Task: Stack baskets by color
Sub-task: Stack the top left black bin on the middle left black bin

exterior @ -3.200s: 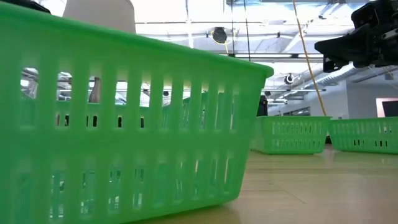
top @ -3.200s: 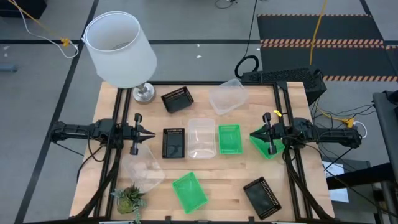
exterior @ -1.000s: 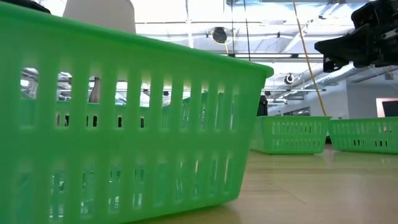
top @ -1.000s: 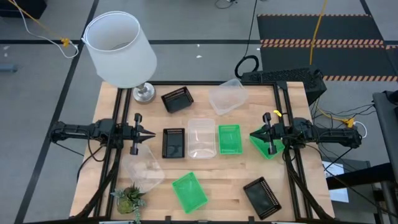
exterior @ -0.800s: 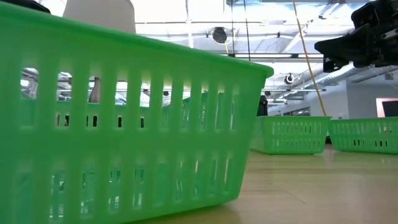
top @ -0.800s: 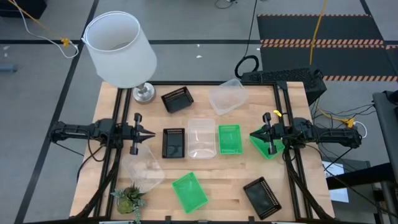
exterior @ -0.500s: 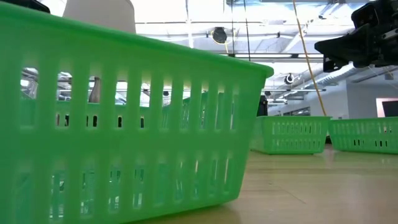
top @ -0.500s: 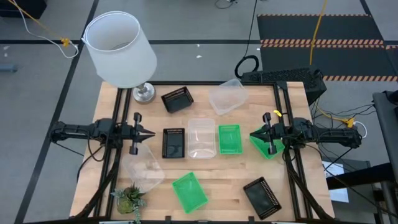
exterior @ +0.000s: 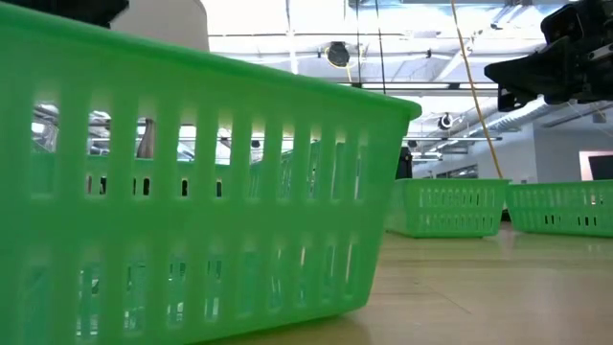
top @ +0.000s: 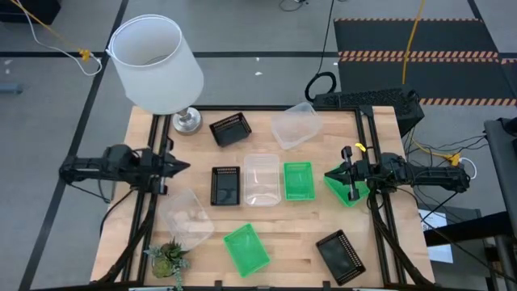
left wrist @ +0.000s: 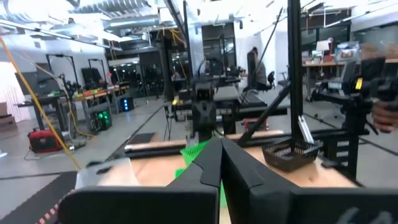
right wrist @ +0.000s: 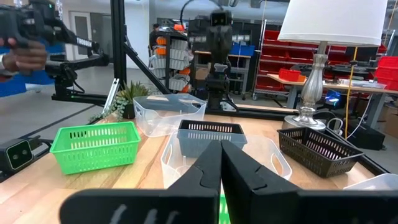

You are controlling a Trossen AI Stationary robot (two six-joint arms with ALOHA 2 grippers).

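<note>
Nine baskets lie spread over the wooden table. Black ones sit at the far middle, the centre and the near right. Clear ones sit at the far right, the centre and the near left. Green ones sit at the centre, the near middle and, tilted, under my right gripper. My left gripper is shut and holds nothing, raised over the table's left side, pointing right. My right gripper is shut and holds nothing, pointing left from the right side.
A big white lampshade on a metal foot stands at the far left corner. A small green plant stands at the near left corner. In the low view the near green basket fills most of the picture.
My left gripper has risen above the table's left side and drawn back a little toward the left edge, still pointing right. The baskets and my right arm have kept still.
</note>
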